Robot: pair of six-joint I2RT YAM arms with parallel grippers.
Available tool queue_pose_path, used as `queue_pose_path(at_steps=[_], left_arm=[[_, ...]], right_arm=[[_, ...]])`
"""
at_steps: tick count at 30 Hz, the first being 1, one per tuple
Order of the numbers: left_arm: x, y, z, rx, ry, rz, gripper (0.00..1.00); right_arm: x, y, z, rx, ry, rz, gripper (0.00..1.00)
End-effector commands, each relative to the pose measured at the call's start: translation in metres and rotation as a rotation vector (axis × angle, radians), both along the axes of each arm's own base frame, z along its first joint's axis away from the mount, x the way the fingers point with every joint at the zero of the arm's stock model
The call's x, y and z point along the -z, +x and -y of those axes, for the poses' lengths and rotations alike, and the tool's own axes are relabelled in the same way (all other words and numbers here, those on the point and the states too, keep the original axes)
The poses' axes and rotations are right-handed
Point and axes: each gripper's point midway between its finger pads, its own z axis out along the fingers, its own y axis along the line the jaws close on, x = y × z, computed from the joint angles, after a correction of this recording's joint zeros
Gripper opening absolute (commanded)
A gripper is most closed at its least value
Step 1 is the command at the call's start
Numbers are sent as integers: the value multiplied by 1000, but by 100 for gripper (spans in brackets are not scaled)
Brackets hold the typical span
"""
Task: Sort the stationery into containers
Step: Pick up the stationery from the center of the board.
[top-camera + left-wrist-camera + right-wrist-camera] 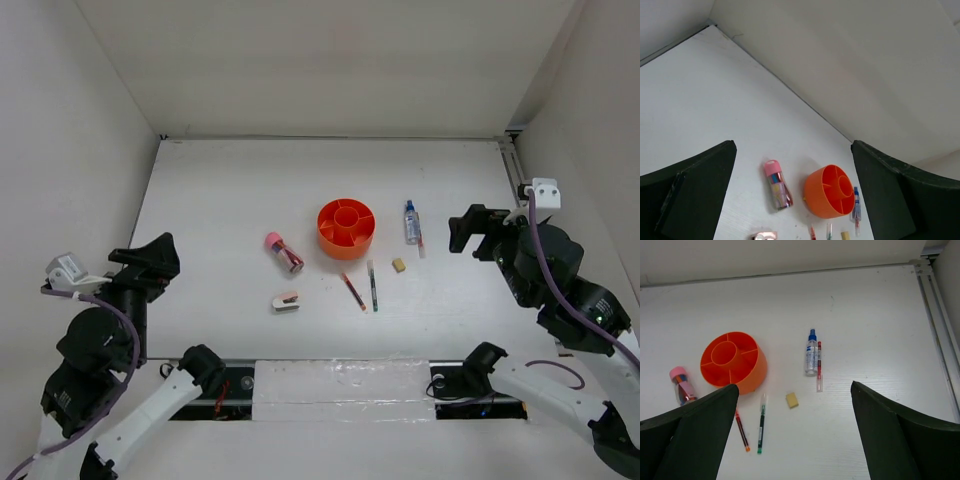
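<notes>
smooth white table, round orange tub

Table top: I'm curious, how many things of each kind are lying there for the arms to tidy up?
Blue-capped clear bottle: 1
Thin pens: 3 (red pen, dark pen, second red pen beside the bottle)
Pink-capped clear tube: 1
Small tan eraser: 1
White-and-pink stapler-like piece: 1
Round orange plastic organizer tub: 1
Total: 8

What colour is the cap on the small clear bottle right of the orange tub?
Blue. The bottle shows best in the right wrist view.
</notes>
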Motion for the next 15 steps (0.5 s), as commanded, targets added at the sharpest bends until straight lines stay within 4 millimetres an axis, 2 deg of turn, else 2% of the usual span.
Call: queue_pose_path(at_steps=[1,5,8,9,11,13,14,15], left_arm=[[6,8,2,-34,12,-52,99],[11,16,10,-26,36,-90,99],[18,25,24,9,66,-131,99],[27,32,33,25,96,-170,99],[38,42,49,72,133,-216,99],[58,55,69,117,187,-301,99],[63,59,75,133,199,-325,99],[68,62,80,148,223,-348,99]], right_arm=[[-14,0,3,19,25,36,100],[-14,0,3,19,25,36,100],[-9,5,-2,22,38,32,100],[-2,10,-2,43,35,15,100],[23,29,-17,44,16,-74,100],[52,50,-31,34,27,-156,100],[65,53,-30,40,23,-190,100],[64,63,-29,50,55,-163,100]])
